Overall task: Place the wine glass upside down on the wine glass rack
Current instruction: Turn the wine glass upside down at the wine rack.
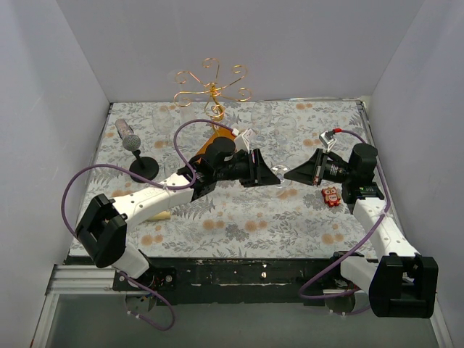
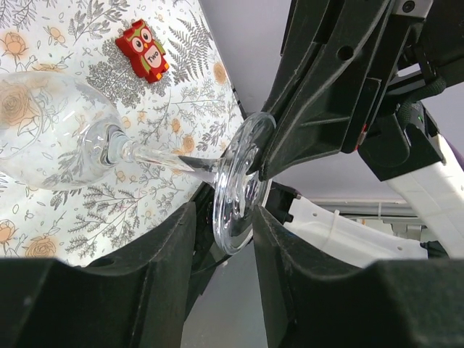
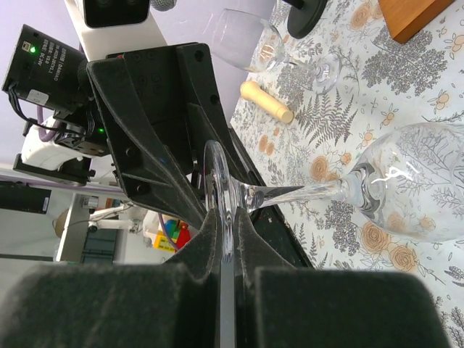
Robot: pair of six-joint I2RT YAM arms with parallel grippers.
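Viewing from top: wine glass rack point(image 1: 211, 90) stood near the table's point(image 1: 239, 225) far edge.
Left wrist: left end effector point(image 2: 221, 214) was partly open, astride the wine glass point(image 2: 58, 134) foot.
Right wrist: right end effector point(image 3: 226, 226) pinched that foot, with the glass held sideways.

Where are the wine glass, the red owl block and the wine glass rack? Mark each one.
wine glass point(image 2: 54, 134), left wrist view, on the bowl.
red owl block point(image 2: 147, 52), left wrist view, on the owl's body.
wine glass rack point(image 3: 409, 13), right wrist view, on its wooden base.
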